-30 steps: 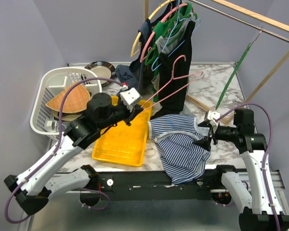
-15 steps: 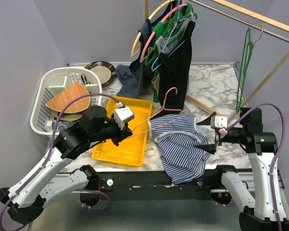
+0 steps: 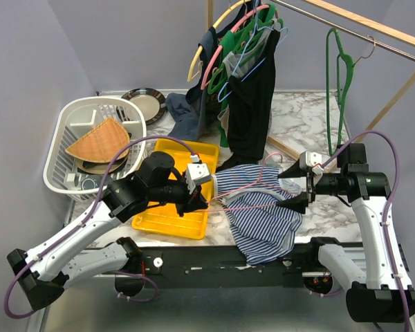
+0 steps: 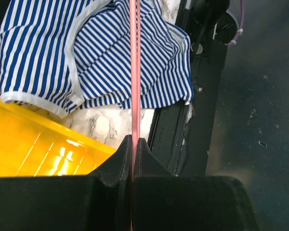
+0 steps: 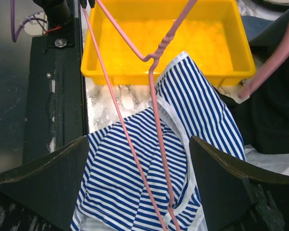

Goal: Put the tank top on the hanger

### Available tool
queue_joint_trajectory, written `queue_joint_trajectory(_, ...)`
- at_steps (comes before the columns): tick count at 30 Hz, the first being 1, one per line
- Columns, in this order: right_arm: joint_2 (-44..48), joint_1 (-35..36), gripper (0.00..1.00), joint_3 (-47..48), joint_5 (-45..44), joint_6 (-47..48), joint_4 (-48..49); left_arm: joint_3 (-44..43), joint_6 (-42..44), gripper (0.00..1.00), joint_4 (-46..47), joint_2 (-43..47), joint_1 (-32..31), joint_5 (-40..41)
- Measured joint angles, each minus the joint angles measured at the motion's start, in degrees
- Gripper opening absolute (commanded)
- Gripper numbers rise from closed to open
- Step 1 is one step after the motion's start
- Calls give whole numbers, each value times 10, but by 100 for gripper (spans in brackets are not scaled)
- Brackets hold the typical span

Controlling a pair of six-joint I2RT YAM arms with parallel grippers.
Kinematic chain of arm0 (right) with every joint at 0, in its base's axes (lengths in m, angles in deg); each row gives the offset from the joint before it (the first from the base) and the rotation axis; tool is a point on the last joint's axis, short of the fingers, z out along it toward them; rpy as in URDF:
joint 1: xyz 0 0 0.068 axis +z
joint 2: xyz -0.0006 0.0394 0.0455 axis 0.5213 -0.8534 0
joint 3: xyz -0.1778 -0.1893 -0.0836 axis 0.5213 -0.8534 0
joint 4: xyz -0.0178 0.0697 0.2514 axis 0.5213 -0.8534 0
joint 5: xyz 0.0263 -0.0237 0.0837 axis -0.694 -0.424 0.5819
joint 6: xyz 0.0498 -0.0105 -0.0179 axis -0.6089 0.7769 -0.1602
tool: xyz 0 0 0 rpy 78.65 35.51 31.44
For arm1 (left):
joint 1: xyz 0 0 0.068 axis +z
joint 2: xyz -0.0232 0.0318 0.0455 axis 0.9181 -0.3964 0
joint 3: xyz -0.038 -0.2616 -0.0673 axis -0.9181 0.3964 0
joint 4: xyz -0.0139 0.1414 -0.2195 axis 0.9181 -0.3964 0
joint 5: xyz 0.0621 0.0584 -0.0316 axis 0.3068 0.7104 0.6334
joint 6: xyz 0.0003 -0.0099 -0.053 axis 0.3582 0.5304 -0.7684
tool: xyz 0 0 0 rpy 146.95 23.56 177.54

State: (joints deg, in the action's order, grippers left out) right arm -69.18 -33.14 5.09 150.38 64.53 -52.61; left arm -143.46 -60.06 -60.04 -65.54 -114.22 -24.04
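Observation:
The striped tank top (image 3: 263,225) lies crumpled on the marble table's front edge, partly hanging over it. My left gripper (image 3: 202,197) is shut on a bar of the thin pale-pink hanger (image 3: 238,190), which is held in the air above the tank top. In the left wrist view the jaws (image 4: 133,142) pinch the pink bar (image 4: 135,72) above the striped cloth (image 4: 86,57). My right gripper (image 3: 291,189) is open and empty at the top's right side. In the right wrist view the hanger (image 5: 154,96) crosses the tank top (image 5: 111,192) between the spread fingers (image 5: 43,178).
A yellow tray (image 3: 167,220) sits left of the top, and beyond it in the right wrist view (image 5: 159,43). A white basket (image 3: 62,138) and a plate (image 3: 144,100) stand far left. A black garment (image 3: 252,104) with several hangers and a dark green hanger (image 3: 339,62) hang from the wooden rail (image 3: 373,28).
My left gripper has carried the pink hanger down and toward the front of the table, above the tank top. The right gripper has lifted slightly. The green hanger has swung left on the rail.

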Motion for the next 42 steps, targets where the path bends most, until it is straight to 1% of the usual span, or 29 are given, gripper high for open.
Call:
queue_joint_trajectory(1,-2,3,83,-1,0,-2,0,0,-2,0,7,-3,-2,-2)
queue_joint_trajectory(3,-2,8,76,-5,1,-5,1,0,-7,0,26,-12,-7,-10)
queue_joint_trajectory(4,-2,11,69,-11,1,-9,2,0,-9,0,31,-15,-9,-11)
queue_joint_trajectory(6,-2,21,58,-19,1,-13,2,0,-13,0,50,-23,-14,-15)
queue_joint_trajectory(7,-3,25,41,-24,0,-17,3,0,-15,0,56,-27,-16,-16)
queue_joint_trajectory(8,-3,28,29,-27,-1,-18,2,0,-17,0,64,-32,-19,-18)
queue_joint_trajectory(9,-4,30,9,-27,-1,-19,1,0,-17,0,70,-38,-21,-20)
queue_joint_trajectory(10,-4,30,0,-27,-3,-17,1,0,-18,0,73,-41,-23,-21)
queue_joint_trajectory(13,-8,30,1,-25,-7,-5,-12,-1,-20,0,80,-51,-28,-29)
queue_joint_trajectory(14,-11,30,1,-21,-13,-3,-18,-1,-20,11,81,-53,-28,-29)
queue_joint_trajectory(16,-13,31,0,-8,-35,-12,-24,0,-24,45,89,-54,-28,-25)
queue_joint_trajectory(17,-11,31,1,3,-52,-21,-25,0,-24,66,99,-54,-28,-19)
queue_joint_trajectory(18,-9,31,0,12,-65,-27,-26,0,-32,72,107,-54,-29,-9)
queue_joint_trajectory(20,11,31,1,22,-109,-46,-25,8,-42,78,134,-50,-28,21)
queue_joint_trajectory(23,68,31,0,23,-185,-85,-22,42,-45,79,164,-31,-26,69)
queue_joint_trajectory(26,130,30,1,28,-253,-121,-19,74,-50,80,168,-18,-26,111)
queue_joint_trajectory(29,159,12,0,47,-293,-139,-25,89,-65,80,163,-21,-41,160)
queue_joint_trajectory(31,163,4,0,49,-325,-146,-26,90,-75,78,163,-25,-69,198)
queue_joint_trajectory(34,164,-4,0,47,-365,-151,-30,88,-92,72,167,-54,-122,257)
queue_joint_trajectory(35,164,-7,0,47,-374,-153,-33,88,-99,66,170,-72,-137,278)
queue_joint_trajectory(36,165,-8,0,47,-380,-154,-34,88,-103,65,172,-82,-146,290)
queue_joint_trajectory(40,172,-15,1,43,-403,-159,-38,84,-157,64,186,-155,-202,416)
queue_joint_trajectory(42,175,-16,1,42,-409,-162,-38,76,-182,62,189,-186,-226,472)
